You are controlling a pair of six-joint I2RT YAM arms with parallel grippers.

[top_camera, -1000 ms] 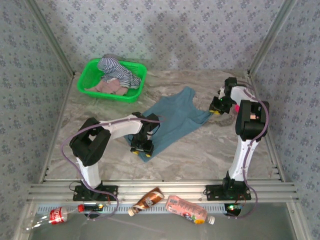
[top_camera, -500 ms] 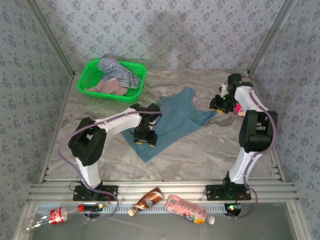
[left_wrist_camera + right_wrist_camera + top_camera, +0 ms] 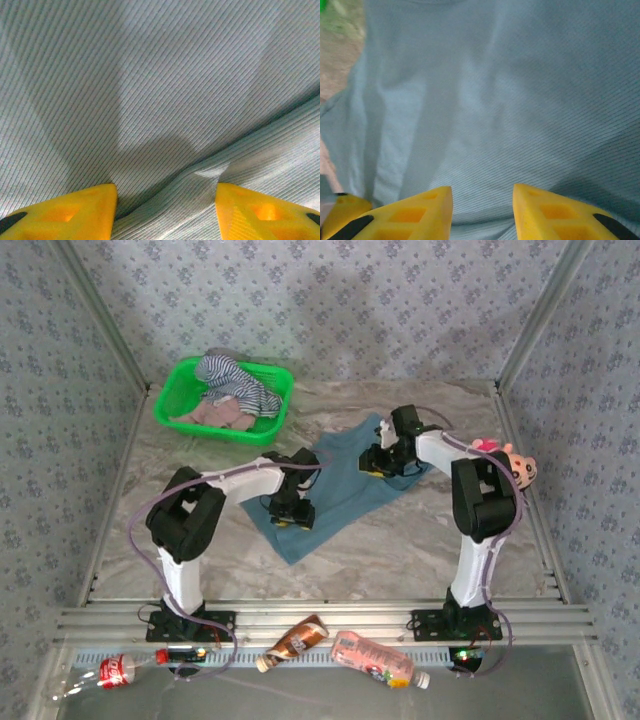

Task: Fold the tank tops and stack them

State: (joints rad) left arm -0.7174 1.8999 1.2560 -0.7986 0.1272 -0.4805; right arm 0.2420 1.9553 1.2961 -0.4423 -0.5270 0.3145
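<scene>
Over the teal top, left hand gapes wide, empty.

green basket: far left | plush toy: right edge | near rail: red-label bottle, brown bottle, pink bottle, perhaps drinks

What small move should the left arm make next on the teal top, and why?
Probably close the left gripper on the fabric. Its jaws stand open over the teal tank top, with a raised ridge of cloth running between them, ready to pinch. The right gripper is likewise open over the top.
</scene>
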